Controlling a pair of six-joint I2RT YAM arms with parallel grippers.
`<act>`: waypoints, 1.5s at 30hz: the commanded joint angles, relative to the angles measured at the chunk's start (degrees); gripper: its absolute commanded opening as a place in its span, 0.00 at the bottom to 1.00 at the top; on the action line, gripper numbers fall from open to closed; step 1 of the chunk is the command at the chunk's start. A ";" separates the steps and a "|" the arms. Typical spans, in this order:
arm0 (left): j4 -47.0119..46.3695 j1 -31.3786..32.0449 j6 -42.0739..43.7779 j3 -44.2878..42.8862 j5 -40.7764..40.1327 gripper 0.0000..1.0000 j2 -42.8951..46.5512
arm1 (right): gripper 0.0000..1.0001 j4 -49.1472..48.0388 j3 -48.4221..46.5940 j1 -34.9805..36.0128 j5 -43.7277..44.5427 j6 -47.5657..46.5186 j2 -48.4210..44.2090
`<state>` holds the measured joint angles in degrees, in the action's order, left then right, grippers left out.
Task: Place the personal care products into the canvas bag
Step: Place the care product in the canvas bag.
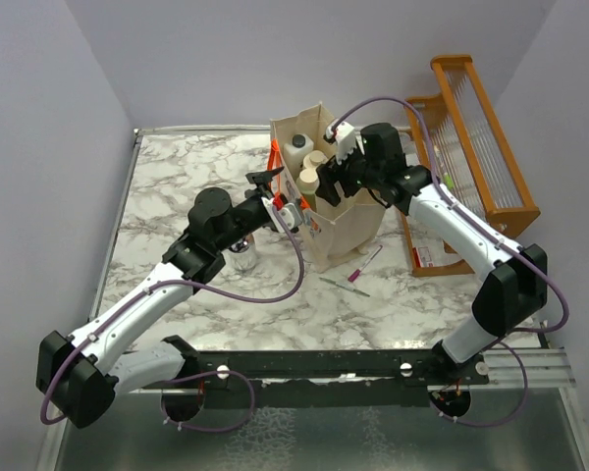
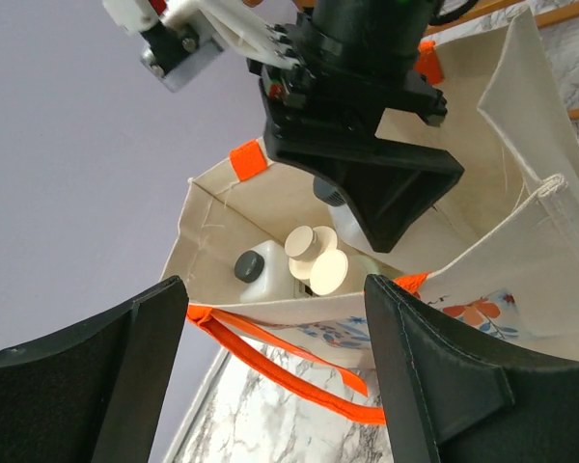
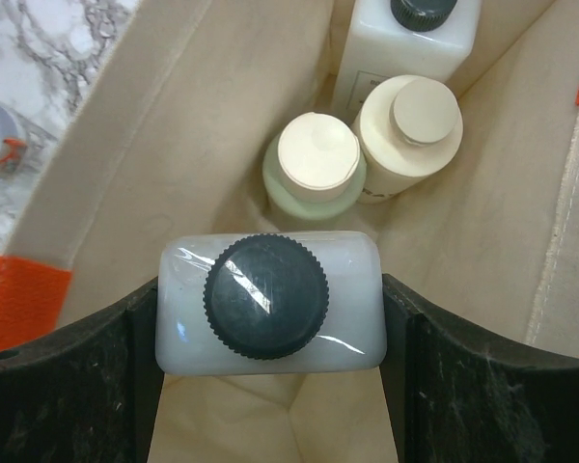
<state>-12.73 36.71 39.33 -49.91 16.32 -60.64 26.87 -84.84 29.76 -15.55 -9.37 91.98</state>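
The canvas bag (image 1: 339, 221) stands upright mid-table with its mouth open. My right gripper (image 3: 270, 311) is shut on a white bottle with a dark cap (image 3: 267, 299) and holds it in the bag's mouth; it shows over the bag in the top view (image 1: 326, 180). Inside stand an olive-green bottle (image 3: 315, 164), a beige bottle (image 3: 408, 130) and another white bottle (image 3: 405, 43). My left gripper (image 2: 275, 289) is open at the bag's left rim (image 1: 275, 199), with the orange handle (image 2: 299, 371) in the gap. The short clear bottle with chrome cap (image 1: 242, 253) stands on the table left of the bag.
An orange wooden slatted rack (image 1: 483, 137) stands at the back right. A pink stick (image 1: 364, 264) and a green one (image 1: 345, 287) lie in front of the bag. A flat packet (image 1: 434, 255) lies by the rack. Grey walls close in the left, back and right.
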 commanded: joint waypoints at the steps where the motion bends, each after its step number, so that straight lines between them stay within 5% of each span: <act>1: -1.02 -0.30 -1.08 0.20 -1.78 0.77 -0.49 | 0.01 -18.62 3.45 0.97 5.18 -1.88 -4.84; 18: -0.41 -0.49 -0.68 -1.33 -2.88 0.77 -2.06 | 0.01 -36.20 13.85 2.08 8.15 1.37 -1.82; 38: -1.33 -0.58 -0.54 -0.41 -3.17 0.77 -1.65 | 0.01 -30.12 12.93 2.76 10.44 3.87 3.98; 45: -1.66 -0.61 -0.49 0.08 -3.15 0.77 -1.33 | 0.16 -23.08 11.25 3.08 9.47 4.58 5.97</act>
<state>-12.36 36.42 39.31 -49.91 14.04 -63.00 3.44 -70.02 32.12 -6.24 -5.61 97.19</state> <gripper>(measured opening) 0.767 0.747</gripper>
